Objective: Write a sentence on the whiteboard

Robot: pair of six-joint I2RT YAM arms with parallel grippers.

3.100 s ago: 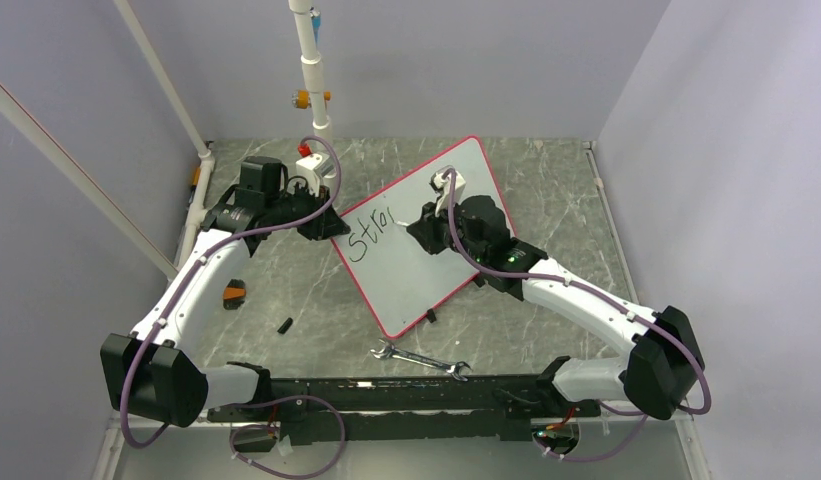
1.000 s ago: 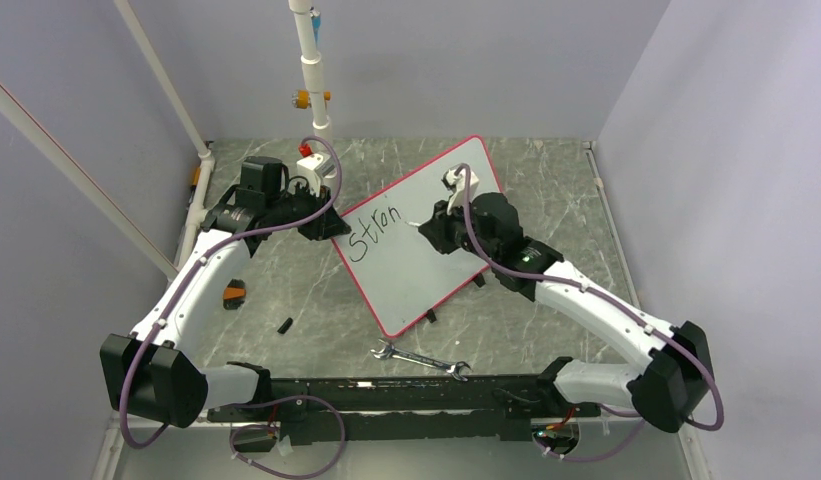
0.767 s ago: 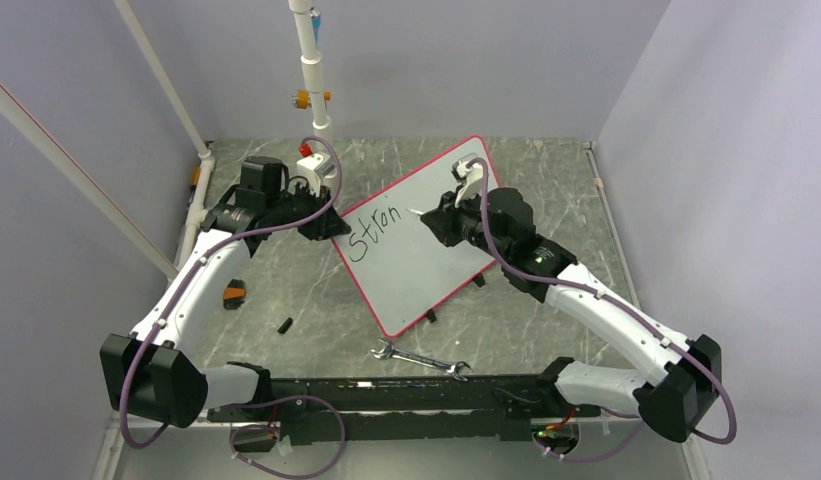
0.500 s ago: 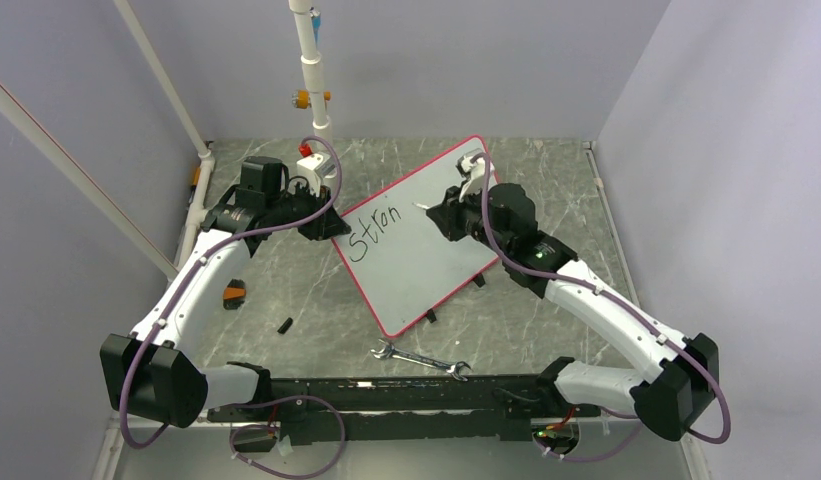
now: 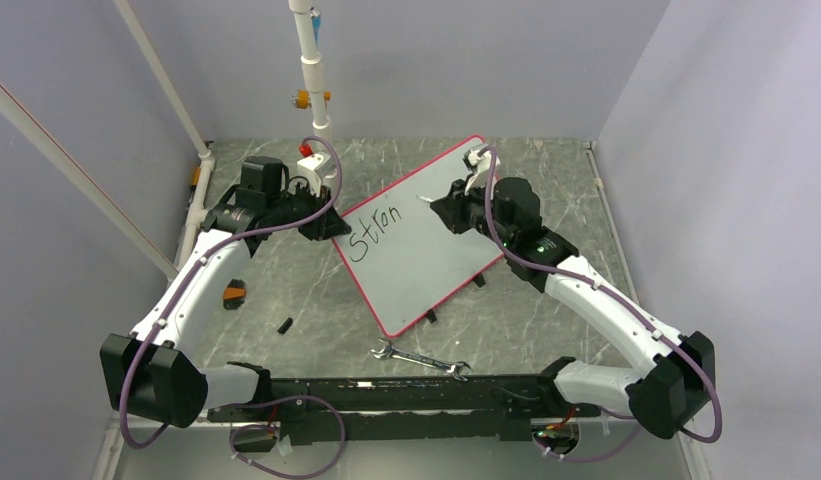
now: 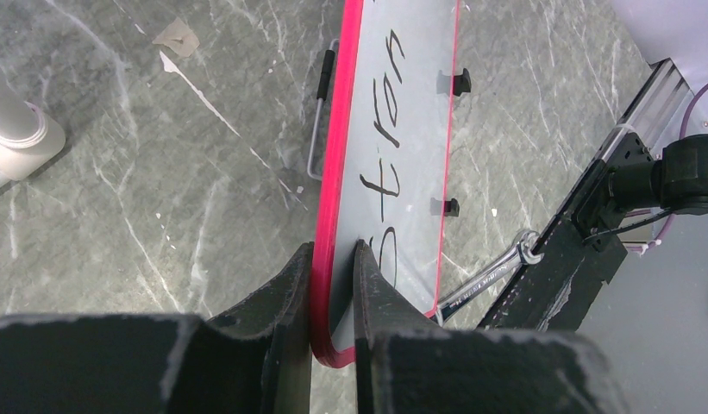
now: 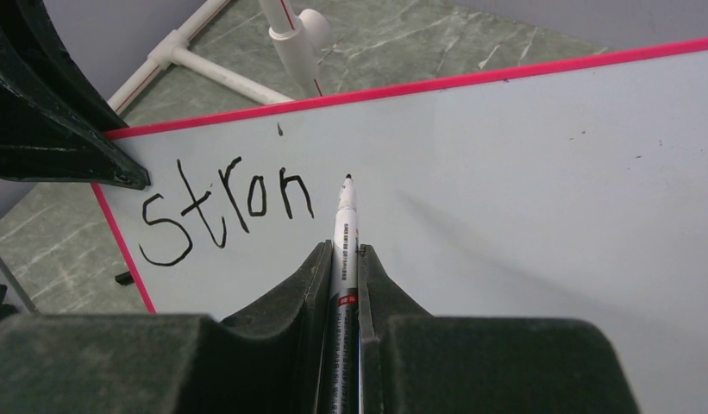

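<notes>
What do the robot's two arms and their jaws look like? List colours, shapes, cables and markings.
The left arm and right arm match: smooth white links between chunky black joint housings. A purple cable loops loosely along each. A small green light glows on the right arm's black housing. The jaws are matte black, tapered, with a rough-looking surface.

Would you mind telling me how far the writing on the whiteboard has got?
Done: the letters "Stron" stand in black on the whiteboard. In hand: the right end effector grips the marker, its tip just right of the "n", while the left end effector pinches the board's red rim. Left: the rest of that word and of the sentence.
</notes>
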